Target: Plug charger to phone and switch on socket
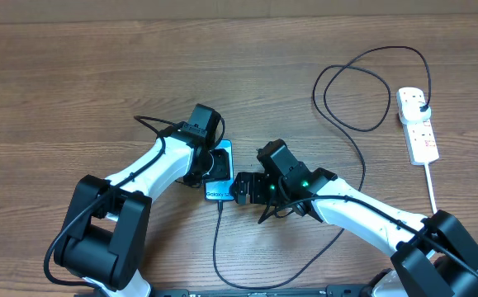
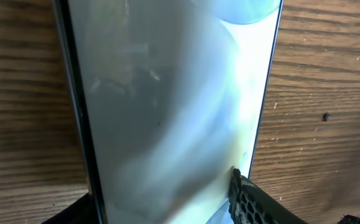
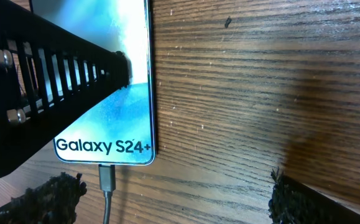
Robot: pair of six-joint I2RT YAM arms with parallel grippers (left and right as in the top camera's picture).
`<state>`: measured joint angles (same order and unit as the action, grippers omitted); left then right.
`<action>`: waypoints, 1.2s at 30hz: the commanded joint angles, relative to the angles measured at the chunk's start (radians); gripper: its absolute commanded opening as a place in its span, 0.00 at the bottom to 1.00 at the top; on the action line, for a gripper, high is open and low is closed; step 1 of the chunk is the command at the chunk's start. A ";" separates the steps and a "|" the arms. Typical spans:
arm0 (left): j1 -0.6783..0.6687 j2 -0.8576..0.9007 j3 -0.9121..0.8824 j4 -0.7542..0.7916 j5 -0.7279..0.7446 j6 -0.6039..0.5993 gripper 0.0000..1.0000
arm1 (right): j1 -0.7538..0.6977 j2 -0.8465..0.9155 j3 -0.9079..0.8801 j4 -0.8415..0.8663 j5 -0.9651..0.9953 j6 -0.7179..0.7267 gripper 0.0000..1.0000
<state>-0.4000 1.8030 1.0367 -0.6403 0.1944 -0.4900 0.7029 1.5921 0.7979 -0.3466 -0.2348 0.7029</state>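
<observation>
The phone [image 1: 219, 193] lies on the wooden table with its lit blue screen up; "Galaxy S24+" reads in the right wrist view [image 3: 105, 134]. My left gripper [image 1: 211, 165] sits over it, part open, not holding the phone [image 2: 167, 93]. The charger's connector tip [image 3: 107, 178] is in the phone's bottom port. Its black cable [image 1: 219, 247] loops right and up to a black plug [image 1: 421, 105] in the socket [image 1: 420, 136]. My right gripper [image 3: 173, 190] is open, its fingers wide apart, with the connector near its left finger. It also shows in the overhead view [image 1: 242, 188].
The socket's thick white cord [image 1: 431, 188] runs down toward the right arm's base. The black cable makes a large loop [image 1: 354, 91] at the back right and another near the front edge [image 1: 305, 264]. My left finger [image 3: 55, 81] crosses the phone's screen.
</observation>
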 commanded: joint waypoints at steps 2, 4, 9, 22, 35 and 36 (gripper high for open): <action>-0.006 0.016 0.000 -0.003 -0.020 0.011 0.58 | 0.004 -0.019 0.008 -0.001 0.011 -0.003 1.00; -0.006 0.016 0.000 -0.003 -0.019 0.011 0.58 | 0.004 -0.019 0.008 0.000 0.011 -0.003 1.00; -0.006 0.016 0.000 -0.003 -0.019 0.011 0.59 | 0.004 -0.019 0.008 0.000 0.011 -0.003 1.00; 0.013 0.016 0.005 -0.004 -0.046 0.013 0.56 | 0.004 -0.019 0.008 -0.002 0.011 -0.003 1.00; 0.206 0.016 0.275 -0.243 -0.049 0.068 0.73 | 0.004 -0.019 0.008 -0.002 0.019 -0.003 1.00; 0.220 0.016 0.284 -0.246 -0.048 0.068 0.79 | 0.004 -0.019 0.008 -0.002 0.024 -0.003 1.00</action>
<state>-0.2165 1.8072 1.2755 -0.8703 0.1589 -0.4461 0.7029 1.5921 0.7979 -0.3508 -0.2283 0.7029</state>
